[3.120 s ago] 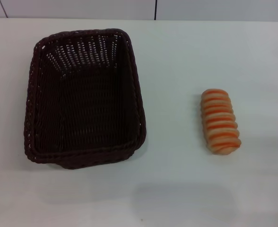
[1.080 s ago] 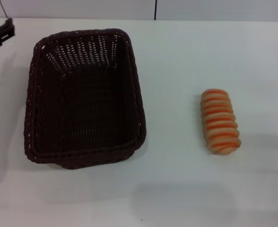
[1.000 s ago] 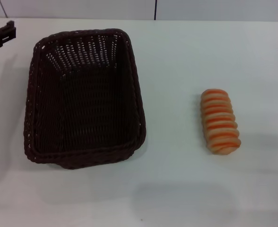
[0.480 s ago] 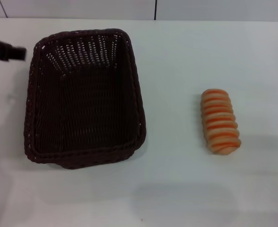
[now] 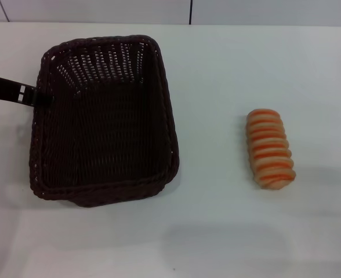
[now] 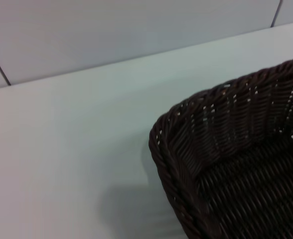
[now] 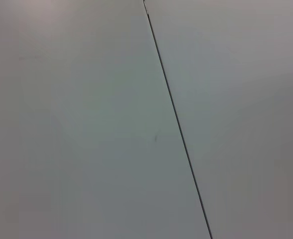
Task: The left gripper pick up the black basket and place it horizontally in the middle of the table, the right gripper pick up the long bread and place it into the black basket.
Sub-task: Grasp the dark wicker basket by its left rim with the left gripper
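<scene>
Table (image 5: 217,69): carries two items, well apart.
Black basket (image 5: 104,119): on the table's left half, long axis running 12 to 6 o'clock, opening upward.
Long bread (image 5: 269,149): on the table at 3 o'clock from the basket, lying lengthwise 12 to 6, outside the basket.
Left gripper (image 5: 20,92): at 9 o'clock of the basket, its tip reaching the basket's left rim.
</scene>
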Motion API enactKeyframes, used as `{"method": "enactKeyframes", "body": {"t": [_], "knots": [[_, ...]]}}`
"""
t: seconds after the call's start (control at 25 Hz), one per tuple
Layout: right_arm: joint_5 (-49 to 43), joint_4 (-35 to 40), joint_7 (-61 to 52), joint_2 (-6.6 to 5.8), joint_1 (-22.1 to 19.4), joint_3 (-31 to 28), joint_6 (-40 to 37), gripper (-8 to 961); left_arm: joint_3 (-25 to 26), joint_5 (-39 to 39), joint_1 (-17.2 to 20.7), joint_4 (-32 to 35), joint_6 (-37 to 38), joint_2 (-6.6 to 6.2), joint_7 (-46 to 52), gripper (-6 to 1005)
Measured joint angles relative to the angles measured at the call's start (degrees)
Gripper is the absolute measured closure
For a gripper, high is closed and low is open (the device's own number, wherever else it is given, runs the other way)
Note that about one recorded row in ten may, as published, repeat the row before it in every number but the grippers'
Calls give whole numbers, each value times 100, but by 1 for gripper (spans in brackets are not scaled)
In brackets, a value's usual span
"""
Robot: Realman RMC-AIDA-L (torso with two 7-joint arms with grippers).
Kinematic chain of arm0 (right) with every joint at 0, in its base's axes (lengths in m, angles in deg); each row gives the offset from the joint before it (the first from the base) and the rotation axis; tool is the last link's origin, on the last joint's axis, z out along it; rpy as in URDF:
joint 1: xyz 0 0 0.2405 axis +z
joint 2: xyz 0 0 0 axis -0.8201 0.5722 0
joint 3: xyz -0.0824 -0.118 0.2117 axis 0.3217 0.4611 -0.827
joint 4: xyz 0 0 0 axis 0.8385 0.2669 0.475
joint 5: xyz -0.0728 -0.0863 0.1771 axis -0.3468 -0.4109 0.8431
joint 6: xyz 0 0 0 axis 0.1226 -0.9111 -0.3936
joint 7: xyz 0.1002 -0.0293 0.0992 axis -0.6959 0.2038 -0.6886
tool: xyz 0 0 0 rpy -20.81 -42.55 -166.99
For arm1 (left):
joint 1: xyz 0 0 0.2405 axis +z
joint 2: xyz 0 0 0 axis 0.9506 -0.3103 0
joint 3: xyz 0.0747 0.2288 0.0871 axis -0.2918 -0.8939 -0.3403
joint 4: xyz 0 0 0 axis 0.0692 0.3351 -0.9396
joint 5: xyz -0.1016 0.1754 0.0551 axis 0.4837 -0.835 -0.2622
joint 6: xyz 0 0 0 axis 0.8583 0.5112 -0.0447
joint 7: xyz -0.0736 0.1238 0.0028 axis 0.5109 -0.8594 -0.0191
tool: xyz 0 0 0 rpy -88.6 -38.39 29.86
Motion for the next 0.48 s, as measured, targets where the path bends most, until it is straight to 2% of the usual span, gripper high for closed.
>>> {"method": "enactKeyframes", "body": {"t": [0.48], "knots": [[4, 20, 0, -9, -8, -7, -6, 135, -21, 124, -61, 345, 59, 10, 10, 248]]}}
